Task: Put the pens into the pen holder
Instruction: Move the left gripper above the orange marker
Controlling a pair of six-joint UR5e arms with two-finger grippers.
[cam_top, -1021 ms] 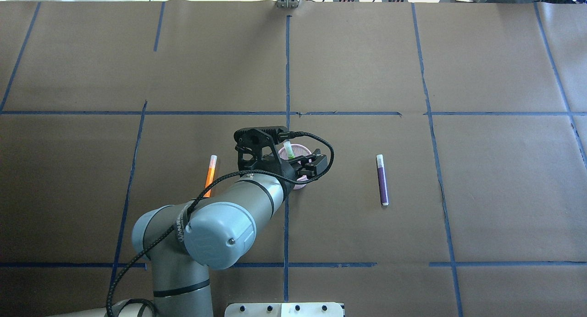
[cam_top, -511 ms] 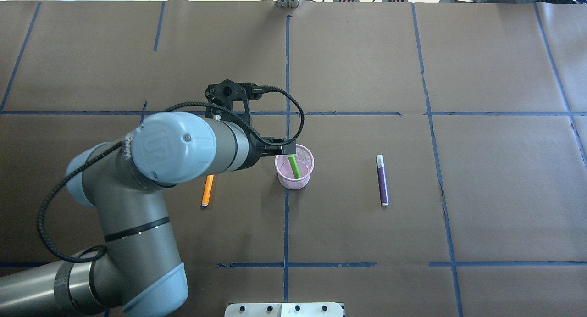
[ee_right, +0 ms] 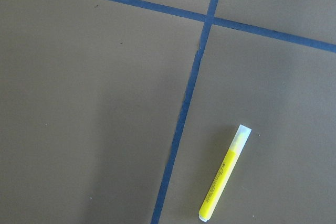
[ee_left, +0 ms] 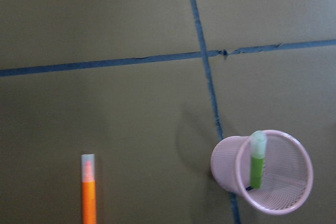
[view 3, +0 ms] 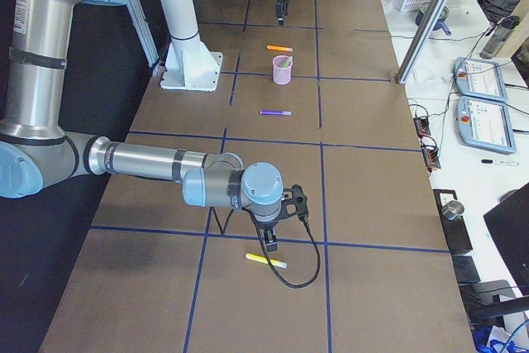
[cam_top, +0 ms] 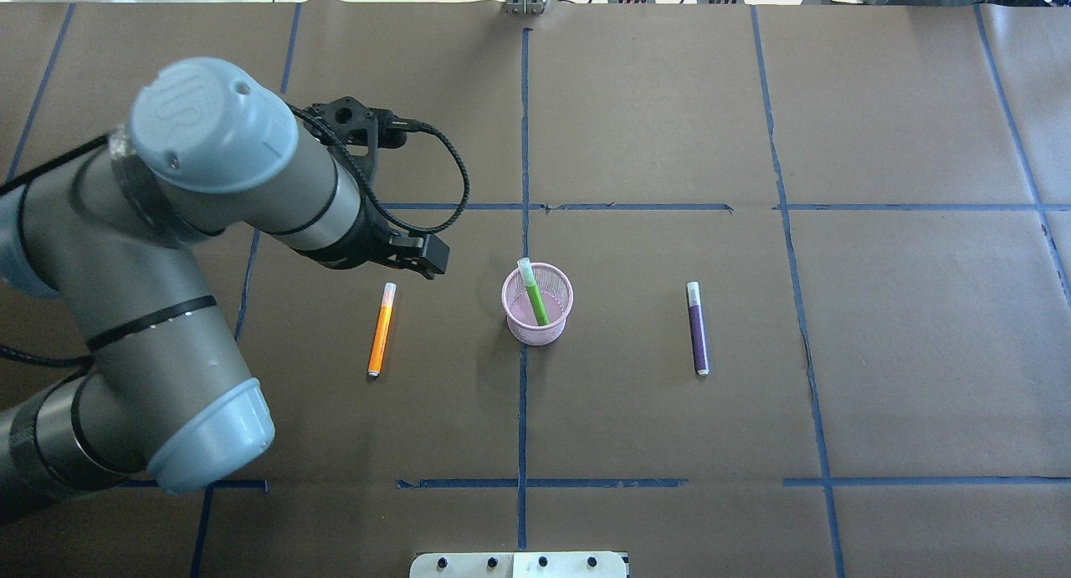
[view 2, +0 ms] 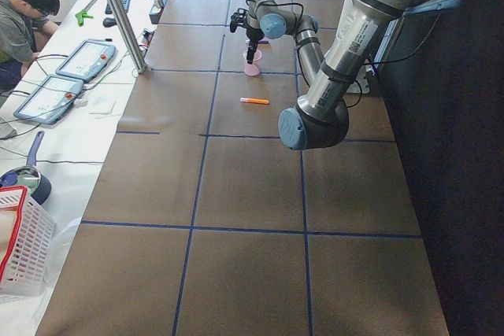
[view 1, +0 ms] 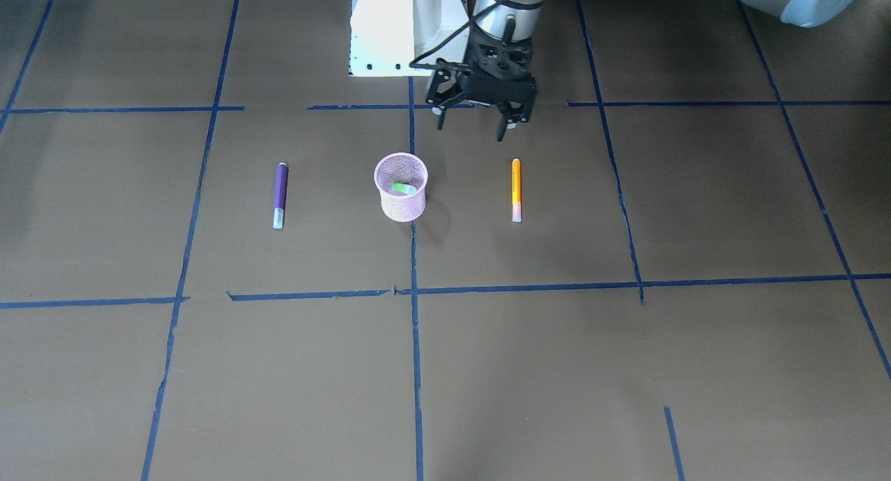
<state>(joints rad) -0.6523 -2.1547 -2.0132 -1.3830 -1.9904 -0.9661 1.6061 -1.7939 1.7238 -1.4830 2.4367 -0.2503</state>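
The pink mesh pen holder [cam_top: 536, 334] [view 1: 401, 208] [ee_left: 222, 164] stands upright mid-table with a green pen [cam_top: 534, 299] [view 1: 401, 187] [ee_left: 256, 161] leaning inside it. An orange pen [cam_top: 381, 330] [view 1: 516, 187] [ee_left: 89, 199] lies flat to the holder's left in the overhead view and a purple pen [cam_top: 697, 328] [view 1: 280, 191] to its right. My left gripper [cam_top: 421, 265] [view 1: 471, 130] hovers open and empty just beyond the orange pen's cap end. A yellow pen [ee_right: 224, 179] [view 3: 266, 261] lies far off on my right; the right gripper [view 3: 270, 243] hangs above it, and whether it is open or shut I cannot tell.
Blue tape lines cross the brown paper table cover. The white robot base plate [view 1: 397, 32] [cam_top: 519, 565] sits at my table edge. A person [view 2: 22, 17] sits at a side bench with tablets [view 2: 83, 59]. A red-rimmed basket [view 2: 20, 251] stands at that bench's near end.
My left gripper let go of the green pen in the pen holder, then swung away to the left and now hovers by the orange pen's cap end.
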